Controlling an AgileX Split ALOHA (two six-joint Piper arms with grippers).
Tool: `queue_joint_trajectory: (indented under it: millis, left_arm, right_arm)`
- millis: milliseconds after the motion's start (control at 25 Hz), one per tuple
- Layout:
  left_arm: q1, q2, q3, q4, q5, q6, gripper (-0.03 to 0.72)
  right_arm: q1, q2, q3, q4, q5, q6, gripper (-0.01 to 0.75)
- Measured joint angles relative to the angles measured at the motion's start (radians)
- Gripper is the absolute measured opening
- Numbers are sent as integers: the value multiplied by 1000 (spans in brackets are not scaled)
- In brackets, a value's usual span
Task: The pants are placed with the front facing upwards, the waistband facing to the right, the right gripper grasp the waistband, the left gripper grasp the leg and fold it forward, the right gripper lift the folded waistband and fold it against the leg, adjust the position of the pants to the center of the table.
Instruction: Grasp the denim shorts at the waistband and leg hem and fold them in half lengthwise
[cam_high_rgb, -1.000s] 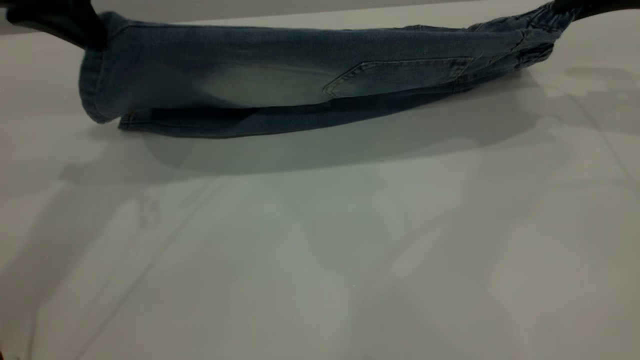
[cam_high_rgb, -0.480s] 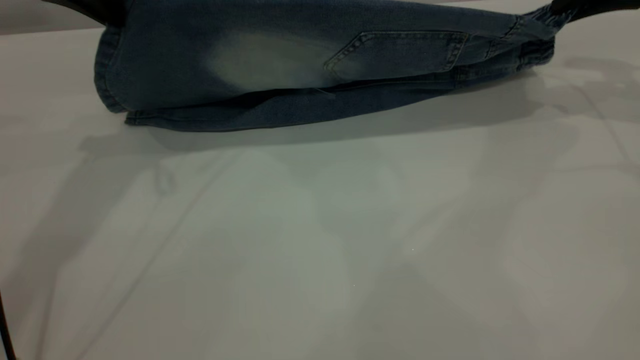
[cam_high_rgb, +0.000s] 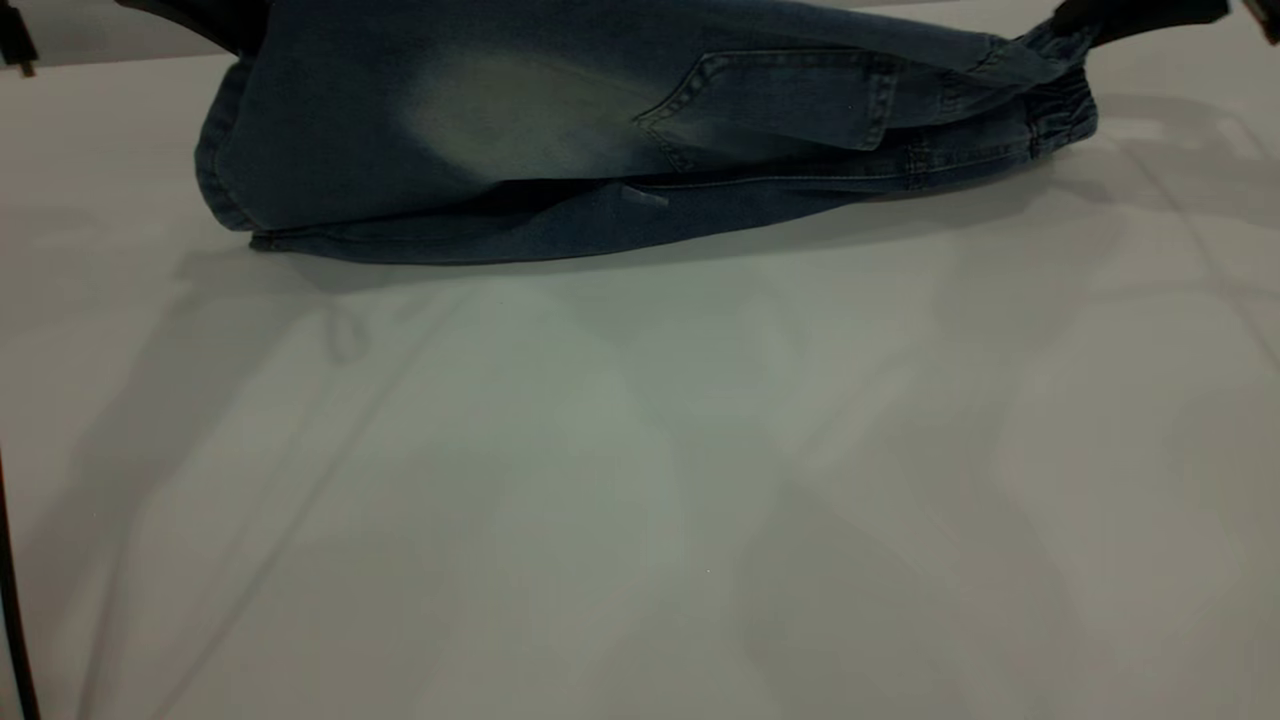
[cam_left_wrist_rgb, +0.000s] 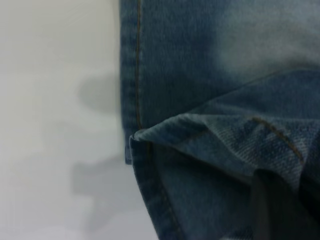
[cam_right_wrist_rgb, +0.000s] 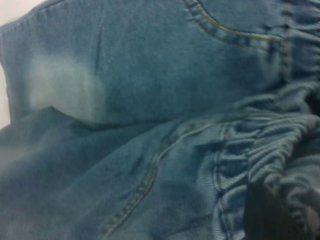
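Faded blue denim pants, lengthwise fold underway: black left gripper clenching leg hem, black right gripper clenching ruffled waistband; next, lowering onto white table.

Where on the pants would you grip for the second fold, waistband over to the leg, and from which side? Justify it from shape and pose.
Grip the waistband from the right end, probably. It lies there, and its thick gathered ruffles give a firm edge. The right gripper already holds it; the left gripper holds the leg of the pants.
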Motion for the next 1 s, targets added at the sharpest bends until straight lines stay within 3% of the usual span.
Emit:
queue_joint_trajectory:
  millis: [280, 720, 1000]
  left_arm:
    - [2, 1, -41, 31, 13, 0, 36]
    - [117, 1, -48, 20, 14, 0, 36]
    - [129, 14, -56, 25, -29, 3, 36]
  right_arm:
    - [27, 57, -100, 0, -7, 20, 36]
    - [28, 116, -147, -4, -7, 43, 55]
    - [28, 116, -146, -8, -15, 42, 85]
